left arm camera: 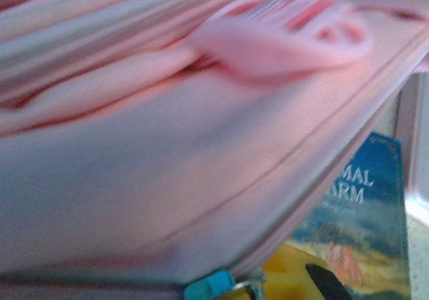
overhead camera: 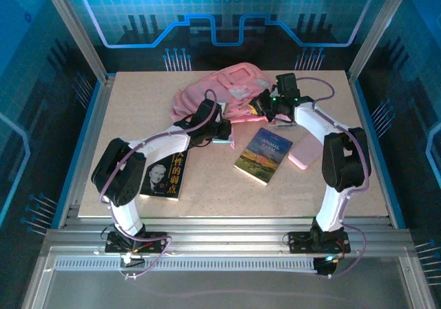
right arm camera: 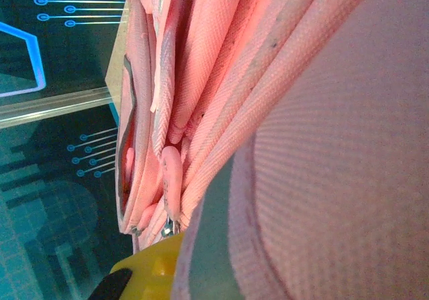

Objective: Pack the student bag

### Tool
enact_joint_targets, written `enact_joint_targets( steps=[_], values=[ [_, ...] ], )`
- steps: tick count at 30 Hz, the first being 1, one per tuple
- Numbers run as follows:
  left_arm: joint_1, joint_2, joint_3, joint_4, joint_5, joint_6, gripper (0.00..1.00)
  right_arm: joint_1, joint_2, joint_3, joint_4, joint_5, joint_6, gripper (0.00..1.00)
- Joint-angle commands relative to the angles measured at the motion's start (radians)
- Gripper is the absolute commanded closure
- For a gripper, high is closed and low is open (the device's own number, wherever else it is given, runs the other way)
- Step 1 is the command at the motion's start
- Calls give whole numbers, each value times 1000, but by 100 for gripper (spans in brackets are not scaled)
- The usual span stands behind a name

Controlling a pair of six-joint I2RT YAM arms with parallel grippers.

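While I watch from above, the student bag lies crumpled at the far middle of the table. The left gripper meets its near-left edge and the right gripper its right edge. Both have their fingers pressed together against pink fabric. I cannot tell whether cloth is pinched.

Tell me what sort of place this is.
Probably a robot lab or demo cell: an aluminium frame with blue circuit-pattern panels encloses the table, two arms are bolted at its near edge, and a student bag and books lie on it.
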State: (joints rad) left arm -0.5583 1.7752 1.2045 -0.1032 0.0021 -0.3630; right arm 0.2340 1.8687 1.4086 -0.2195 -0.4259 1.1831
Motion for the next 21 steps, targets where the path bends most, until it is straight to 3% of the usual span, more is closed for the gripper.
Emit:
enact_joint_targets(
  steps=[1, 5, 11, 14, 17, 18, 20, 21],
  values=[
    [32, -67, -23, -233, -66, 26, 100, -65, 13, 58, 13, 106, -106, 100],
    [99, -76, -42, -360, -84, 50, 100, -104, 7, 50, 13, 96, -142, 100],
    [133, -166, -97, -379, -79, 30, 100, -140, 71, 157, -47, 86, -215, 100],
    [106, -185, -61, -372, 23, -2, 100, -150, 156, 270, -86, 68, -237, 100],
    [16, -167, 22, -368, 36, -13, 100, -149, 222, 379, -163, 32, -252, 96],
    [-5, -154, 50, -358, 47, -22, 100, -149, 223, 386, -176, 14, -254, 86],
    [-35, -103, 112, -320, 88, -63, 100, -145, 187, 349, -194, -4, -245, 32],
    [-42, -77, 135, -295, 107, -78, 100, -145, 163, 315, -195, -10, -244, 23]
  ],
)
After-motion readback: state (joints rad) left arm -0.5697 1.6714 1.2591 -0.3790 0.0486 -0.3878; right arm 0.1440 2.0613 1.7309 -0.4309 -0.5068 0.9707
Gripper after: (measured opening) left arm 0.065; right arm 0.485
